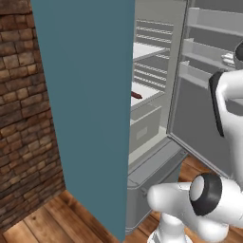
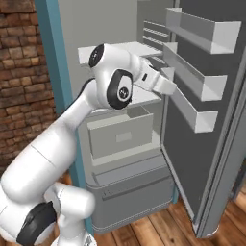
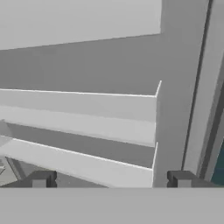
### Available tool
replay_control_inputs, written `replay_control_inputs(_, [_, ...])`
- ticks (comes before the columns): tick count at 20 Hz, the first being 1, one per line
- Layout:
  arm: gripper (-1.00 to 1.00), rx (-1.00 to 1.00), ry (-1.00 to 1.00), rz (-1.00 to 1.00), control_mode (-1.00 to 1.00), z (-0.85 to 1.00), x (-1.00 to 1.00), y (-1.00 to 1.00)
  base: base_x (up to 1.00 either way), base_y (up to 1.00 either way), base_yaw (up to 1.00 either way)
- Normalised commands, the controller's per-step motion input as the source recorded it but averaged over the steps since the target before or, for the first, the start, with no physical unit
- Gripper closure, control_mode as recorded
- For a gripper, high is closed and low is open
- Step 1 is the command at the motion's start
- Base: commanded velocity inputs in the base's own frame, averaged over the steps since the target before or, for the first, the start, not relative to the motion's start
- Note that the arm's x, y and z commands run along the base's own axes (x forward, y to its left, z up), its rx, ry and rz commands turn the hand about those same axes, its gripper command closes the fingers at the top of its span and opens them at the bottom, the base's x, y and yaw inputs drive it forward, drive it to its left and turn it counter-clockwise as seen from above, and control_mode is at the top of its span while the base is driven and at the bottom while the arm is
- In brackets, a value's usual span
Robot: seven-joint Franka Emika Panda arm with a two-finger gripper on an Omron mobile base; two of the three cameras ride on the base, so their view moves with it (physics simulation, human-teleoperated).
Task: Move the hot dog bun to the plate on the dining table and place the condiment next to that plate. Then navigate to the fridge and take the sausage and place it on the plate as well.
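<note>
The fridge [image 1: 156, 118] stands open, and the sausage [image 1: 136, 95] lies on a white shelf [image 1: 144, 92] at about 12 o'clock from the drawer [image 1: 142, 128]. The pincer [image 3: 111, 180] is spread wide and empty (facing the door racks [image 3: 78, 127]). Best to swing it toward the shelf, then lower squarely across the sausage.

Both base views close behind the arm, facing the open fridge [image 1: 156, 95], hand view near its door shelves [image 3: 87, 113]
</note>
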Motion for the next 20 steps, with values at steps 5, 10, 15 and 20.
replay_control_inputs(5, [-1.0, 0.08, 0.05, 0.13, -1.0, -0.14, -0.52, 0.78, 0.0, 0.0, 0.0])
replay_control_inputs(10, [-1.0, 0.05, 0.2, 0.18, -1.0, 0.0, -0.35, 0.94, 0.0, 0.0, 0.0])
replay_control_inputs(15, [-1.0, 0.09, 0.12, 0.19, -1.0, 0.0, -0.42, 0.84, 0.0, 0.0, 0.0])
replay_control_inputs(20, [-1.0, 0.12, 0.09, 0.21, -1.0, -0.01, -0.56, 0.75, 0.0, 0.0, 0.0])
